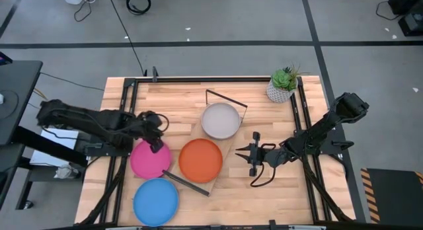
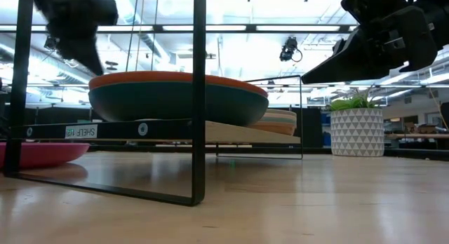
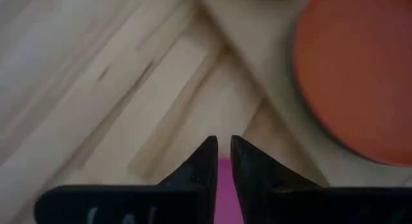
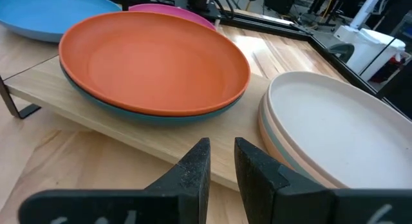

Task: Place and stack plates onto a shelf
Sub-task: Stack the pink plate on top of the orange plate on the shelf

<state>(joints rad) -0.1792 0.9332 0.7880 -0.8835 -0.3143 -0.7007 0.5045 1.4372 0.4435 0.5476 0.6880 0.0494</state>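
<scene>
The shelf [image 1: 229,145] lies slanted on the table, a light board with black frame ends. An orange plate [image 1: 200,160] sits on a dark teal one [image 4: 129,111] at its near end. A pale stack topped by a grey-white plate [image 1: 220,120] sits at its far end. The pink plate [image 1: 148,160] and the bright blue plate [image 1: 156,201] lie flat on the table left of the shelf. My left gripper [image 1: 157,147] hovers shut above the pink plate's right rim. My right gripper [image 1: 238,151] is slightly open and points at the shelf from the right, without touching it.
A potted plant [image 1: 283,84] stands at the table's far right corner. The shelf's black frame end [image 2: 198,97] rises close to the low camera. Bare wood lies right of the shelf and along the near right edge.
</scene>
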